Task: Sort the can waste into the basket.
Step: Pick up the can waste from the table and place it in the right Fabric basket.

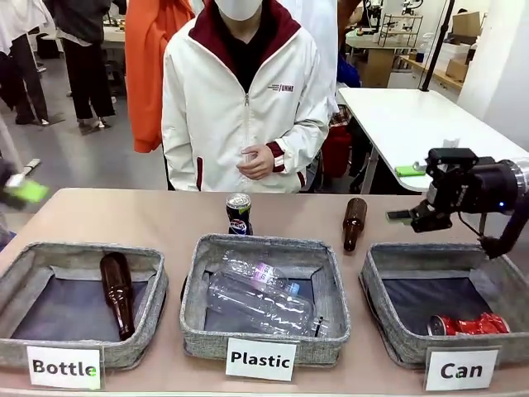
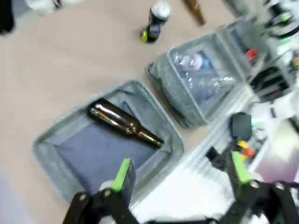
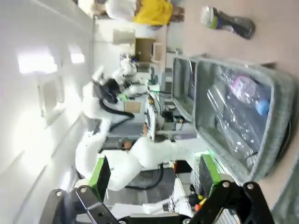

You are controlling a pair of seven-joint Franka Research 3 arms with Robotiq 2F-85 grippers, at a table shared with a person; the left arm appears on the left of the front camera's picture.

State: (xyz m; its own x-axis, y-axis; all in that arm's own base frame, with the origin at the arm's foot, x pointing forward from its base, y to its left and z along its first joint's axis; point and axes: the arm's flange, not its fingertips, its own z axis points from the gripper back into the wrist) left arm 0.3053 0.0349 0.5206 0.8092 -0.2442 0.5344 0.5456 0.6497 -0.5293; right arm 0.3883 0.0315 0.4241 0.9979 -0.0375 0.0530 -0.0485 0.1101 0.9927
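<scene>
A grey floor spreads behind the scene, with a white table at the back, off to the right of the Plastic basket. That basket sits mid-front on a smooth tan worktop and serves as the marker for everything else.

Straight behind it, at the far edge, stands a person in a white jacket, one hand held at the waist.

To its left is the Bottle basket. To its right is the Can basket, grey woven fabric with a dark flat bottom.

The right gripper hangs in the air to the right of the Plastic basket, over the far rim of the Can basket, its fingers pointing sideways toward the middle. Its jaws are spread wide with nothing between them. The left gripper is far to the left of the Plastic basket, above the Bottle basket, jaws likewise released and empty.

Clear plastic bottles lie inside the Plastic basket. A lying brown bottle rests in the Bottle basket, neck toward the robot's side. Another brown bottle is on its side behind and to the right of the Plastic basket.

The red can, crushed, lies on its side in the near right corner of the Can basket. Its long axis runs along the front wall, one end facing the Plastic basket.

The Pepsi can stands on the worktop just behind the Plastic basket's far rim, long axis vertical, silver top up.
</scene>
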